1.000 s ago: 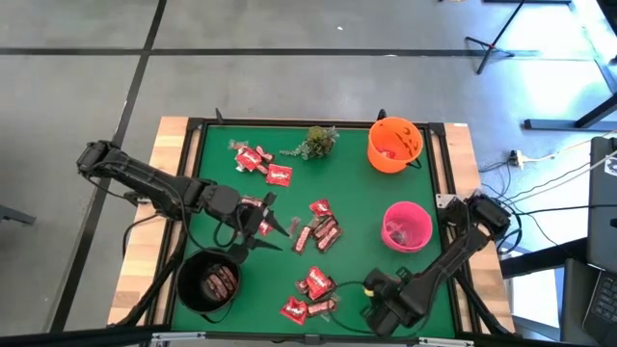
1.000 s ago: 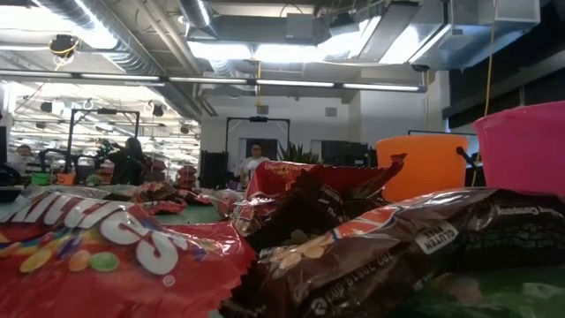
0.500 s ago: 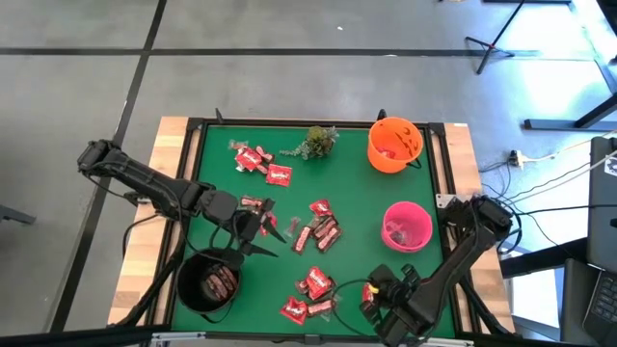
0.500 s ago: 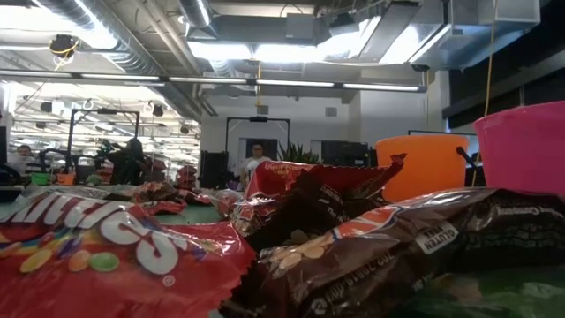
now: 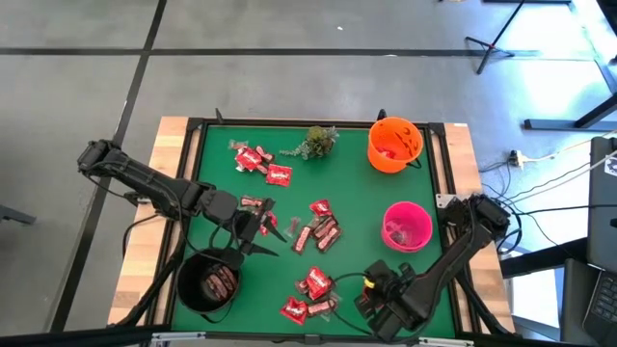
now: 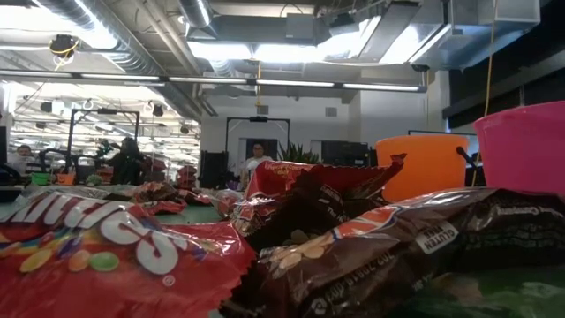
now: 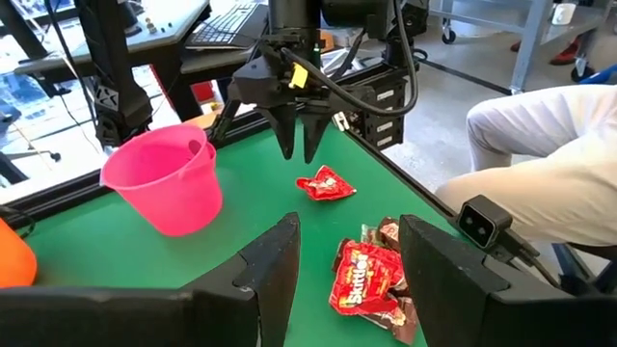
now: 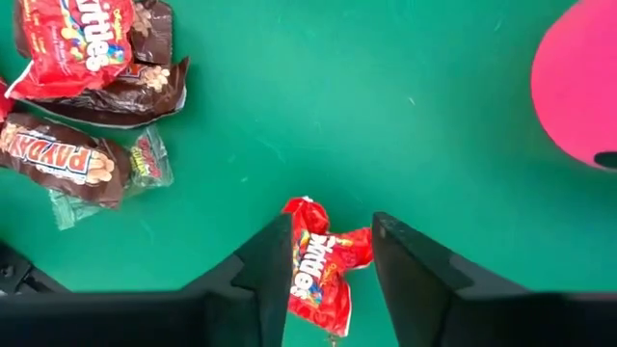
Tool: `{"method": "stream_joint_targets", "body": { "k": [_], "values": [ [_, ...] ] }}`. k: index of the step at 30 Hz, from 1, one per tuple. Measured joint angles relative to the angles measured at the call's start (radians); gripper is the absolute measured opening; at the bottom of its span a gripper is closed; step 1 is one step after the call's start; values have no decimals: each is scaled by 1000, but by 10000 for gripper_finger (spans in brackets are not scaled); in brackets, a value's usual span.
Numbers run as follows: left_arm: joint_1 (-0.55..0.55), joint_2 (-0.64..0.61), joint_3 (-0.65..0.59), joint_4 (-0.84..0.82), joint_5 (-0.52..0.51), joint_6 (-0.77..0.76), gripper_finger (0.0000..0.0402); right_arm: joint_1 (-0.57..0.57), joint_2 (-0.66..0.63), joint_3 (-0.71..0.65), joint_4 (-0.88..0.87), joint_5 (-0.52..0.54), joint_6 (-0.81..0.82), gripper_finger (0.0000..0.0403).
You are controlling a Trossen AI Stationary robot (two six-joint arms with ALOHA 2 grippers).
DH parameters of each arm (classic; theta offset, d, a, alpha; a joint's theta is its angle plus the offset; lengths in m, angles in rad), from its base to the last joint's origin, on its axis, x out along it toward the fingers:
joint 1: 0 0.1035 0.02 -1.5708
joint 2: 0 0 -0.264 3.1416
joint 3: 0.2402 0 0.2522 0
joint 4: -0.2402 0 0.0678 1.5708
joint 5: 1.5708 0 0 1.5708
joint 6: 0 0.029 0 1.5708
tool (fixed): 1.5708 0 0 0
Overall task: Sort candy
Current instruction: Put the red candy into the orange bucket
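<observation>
Your right claw (image 8: 328, 280) hangs parted over a red packet (image 8: 323, 270) lying on the green counter (image 5: 357, 241) at six o'clock; centre it, descend straight, close. Left claw (image 7: 342, 255) waits open, empty, at nine o'clock

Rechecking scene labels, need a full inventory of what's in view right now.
table mat: 1, green, wood-edged
orange bowl: 1, orange, far right corner
pink bowl: 1, pink, right side, nearer than the orange one
black bowl: 1, black, near left, dark bars inside
plant sprig: 1, green, far edge, middle
loose candy: many, red and brown, far left, centre and near middle
Skittles packet: 1, red, on the mat under the right gripper
person's legs: white trousers, beside the table
left gripper: open, empty, left of the centre candy
right gripper: open, just above the Skittles packet
</observation>
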Motion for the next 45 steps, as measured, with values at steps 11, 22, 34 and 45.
{"method": "stream_joint_targets", "body": {
  "k": [11,22,34,45],
  "values": [
    [3,0,0,0,-1,-3,167,0,0,0,0,-77,7,154],
    [3,-2,0,8,13,-60,167,2,0,0,2,-211,-112,154],
    [3,-3,0,0,10,-117,167,-9,5,-157,206,-206,-157,183],
    [3,-3,0,-4,10,-121,167,-34,1,-334,431,-224,-69,271]
  ]
}}
